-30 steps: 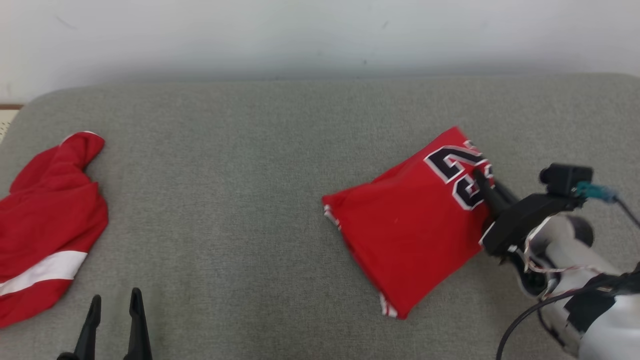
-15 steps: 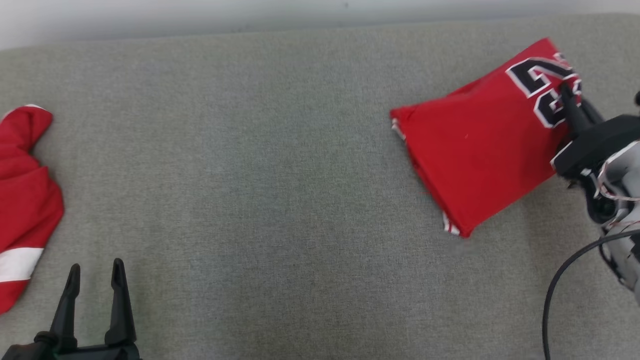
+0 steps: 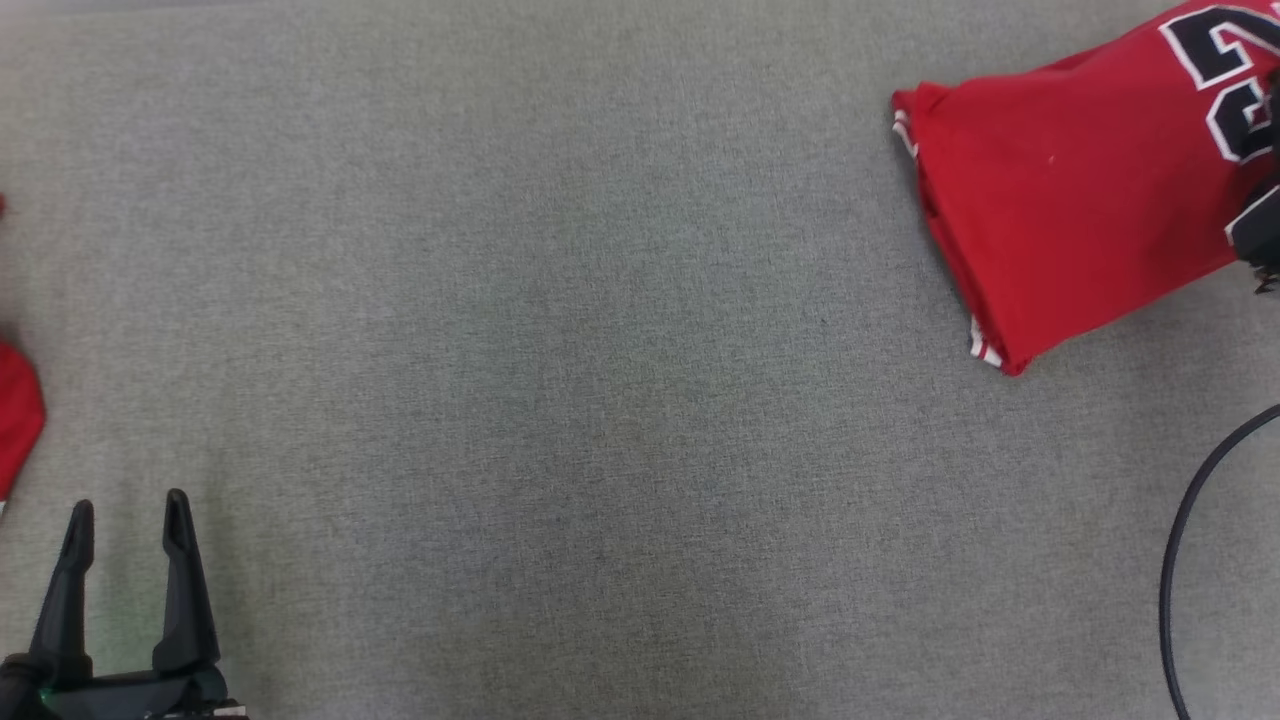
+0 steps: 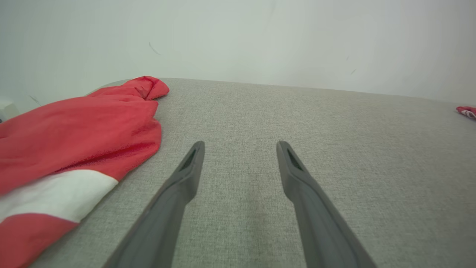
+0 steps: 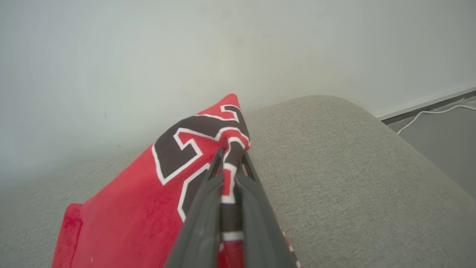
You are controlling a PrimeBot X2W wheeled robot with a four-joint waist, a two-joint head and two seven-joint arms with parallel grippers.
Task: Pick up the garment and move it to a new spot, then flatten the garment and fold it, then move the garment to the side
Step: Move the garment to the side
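Jaws on our right gripper [image 5: 232, 155] are pinched shut on the number end of the folded red jersey [image 3: 1070, 200], which sits far right on the grey cushion [image 3: 600, 350]. Left gripper [image 3: 125, 510] is spread wide and empty. Risk: we're gripping one edge, so a drag could pull the fold open or let layers slip out. The right wrist view gives the pinch close up, while the head view crops it. The left wrist view adds a second red garment [image 4: 74, 130].

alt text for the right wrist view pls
The right tool is shut on the edge of a folded red fabric jersey with black numerals, which lies on a grey upholstered surface. A pale wall stands behind, and a white cable lies on the floor at far right.
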